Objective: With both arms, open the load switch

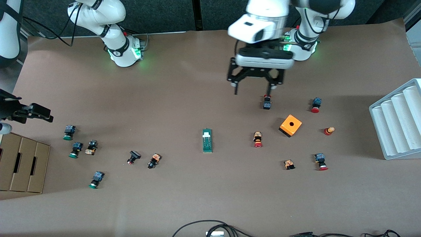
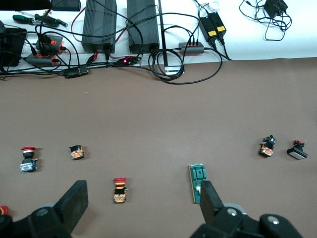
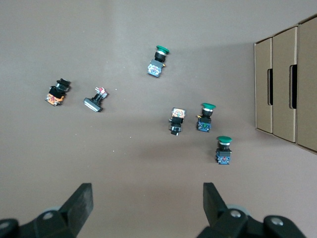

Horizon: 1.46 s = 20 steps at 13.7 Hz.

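Note:
The load switch (image 1: pixel 207 141), a narrow dark green block with a white sliding piece, lies flat near the middle of the table. In the left wrist view one of my fingers partly covers the end of the load switch (image 2: pixel 197 177). My left gripper (image 1: pixel 252 89) hangs open over the table close to its arm's base, with nothing between its fingers (image 2: pixel 210 201). One fingertip is above a small red-capped push button (image 1: pixel 267 102). My right gripper (image 1: pixel 42 113) is open and empty over the right arm's end of the table. It (image 3: pixel 147 203) looks down on green-capped buttons (image 3: pixel 206 117).
Small push buttons are scattered at both ends of the table. An orange cube with a hole (image 1: pixel 290 125) sits toward the left arm's end, well apart from a white ribbed rack (image 1: pixel 396 125) at the table edge. A cardboard box (image 1: pixel 23 163) stands at the right arm's end.

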Available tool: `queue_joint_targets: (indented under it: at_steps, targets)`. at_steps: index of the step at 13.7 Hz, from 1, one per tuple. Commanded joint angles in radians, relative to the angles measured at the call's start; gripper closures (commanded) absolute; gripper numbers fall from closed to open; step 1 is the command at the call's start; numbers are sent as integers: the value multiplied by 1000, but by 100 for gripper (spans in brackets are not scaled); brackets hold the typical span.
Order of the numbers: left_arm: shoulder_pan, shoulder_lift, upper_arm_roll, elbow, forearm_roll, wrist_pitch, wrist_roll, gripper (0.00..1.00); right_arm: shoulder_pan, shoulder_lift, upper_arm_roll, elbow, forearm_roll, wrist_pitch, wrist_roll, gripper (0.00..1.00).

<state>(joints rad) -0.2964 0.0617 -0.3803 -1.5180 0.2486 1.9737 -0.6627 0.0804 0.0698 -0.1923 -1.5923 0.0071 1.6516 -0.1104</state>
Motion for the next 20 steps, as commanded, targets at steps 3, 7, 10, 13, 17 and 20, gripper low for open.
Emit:
queue_joint_targets:
  at_steps: [3,7,10,13,17,20]
  targets:
    - [160,-39,21,9,-139,-82,171,0,7,-5,17,8,-12,11,-5,1]
    - [200,-45,165,6,-253,-118,340,0,7,-4,24,8,-6,16,-9,1]
    - [200,-36,276,-7,-279,-133,371,0,7,-5,28,8,-7,16,-12,1]
    - [206,-28,336,-14,-278,-179,376,0,7,-4,31,8,-4,30,-12,1]
    - [253,-10,348,-19,-281,-239,454,0,6,2,31,8,4,36,-12,1]
    - [250,18,347,-21,-278,-245,478,0,6,5,30,8,17,39,-12,1]
